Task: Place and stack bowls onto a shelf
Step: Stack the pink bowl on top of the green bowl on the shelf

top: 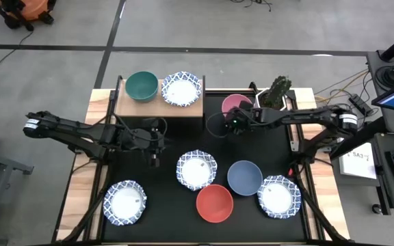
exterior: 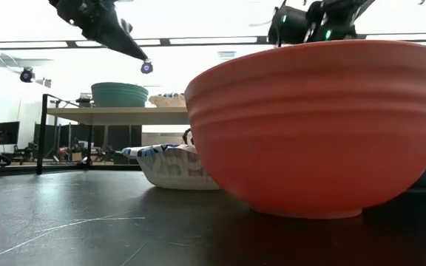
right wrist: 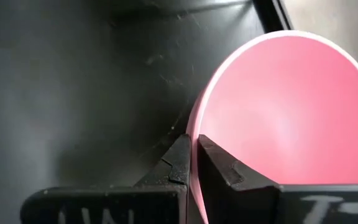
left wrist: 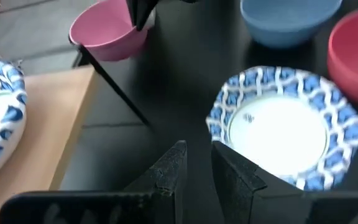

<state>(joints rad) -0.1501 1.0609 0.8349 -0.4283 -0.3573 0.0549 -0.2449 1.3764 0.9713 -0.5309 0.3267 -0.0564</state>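
Note:
The shelf (top: 132,106) stands at the table's far left and carries a green bowl (top: 142,85) and a white blue-rimmed bowl (top: 181,89). To its right sits the pink bowl (top: 236,104), with my right gripper (top: 232,121) shut on its rim. My left gripper (top: 154,157) hovers left of the middle white blue-rimmed bowl (top: 196,169), touching nothing; the left wrist view shows a narrow gap between its fingers (left wrist: 197,165). On the near table rest the red bowl (top: 214,203), the blue bowl (top: 245,177) and two more white blue-rimmed bowls (top: 125,202) (top: 278,196). My right gripper pinches the pink bowl's rim (right wrist: 194,140) on its near side, one finger inside the bowl and one outside. The fingers come from above, pointing down. I cannot tell whether the bowl's base still rests on the table.
A cactus in a white pot (top: 277,92) stands just right of the pink bowl at the far edge. The shelf's right end (top: 195,108) holds the white blue-rimmed bowl. In the low view the red bowl (exterior: 316,125) blocks most of the table's right side.

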